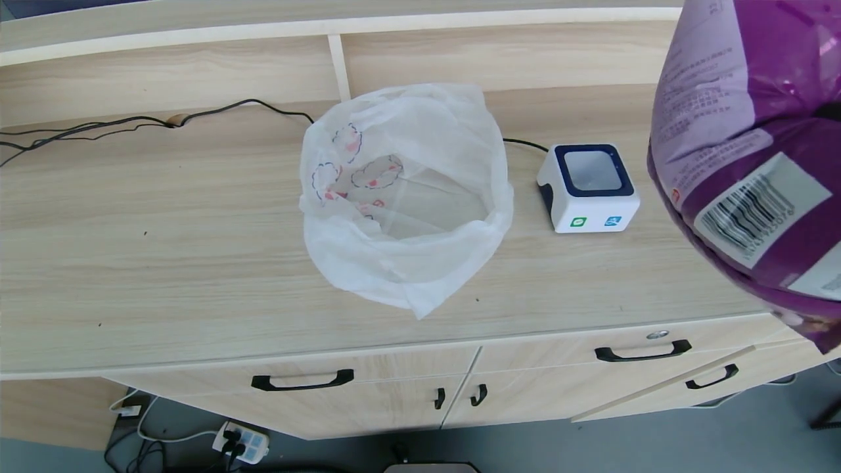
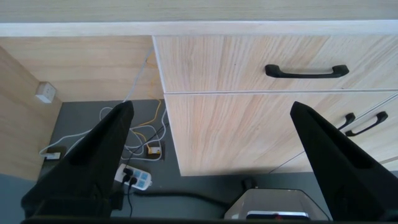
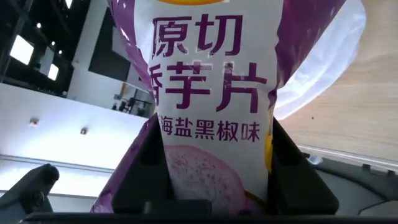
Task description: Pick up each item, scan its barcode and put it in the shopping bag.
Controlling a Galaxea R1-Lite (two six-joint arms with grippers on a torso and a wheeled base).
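A purple snack bag (image 1: 749, 144) hangs high at the right of the head view, its barcode label (image 1: 755, 209) turned toward the camera. The right wrist view shows this purple snack bag (image 3: 211, 112) pinched between the dark fingers (image 3: 140, 168) of my right gripper (image 3: 214, 165), which is shut on it. The white shopping bag (image 1: 404, 190) stands open on the wooden counter (image 1: 164, 249). To its right sits the white barcode scanner (image 1: 587, 187) with its window facing up. My left gripper (image 2: 211, 162) is open, low in front of the cabinet drawers.
A black cable (image 1: 131, 125) runs along the back of the counter. A raised back shelf (image 1: 328, 39) borders the counter's far side. Drawers with black handles (image 1: 302, 381) sit below, and a power strip (image 1: 243, 441) lies on the floor.
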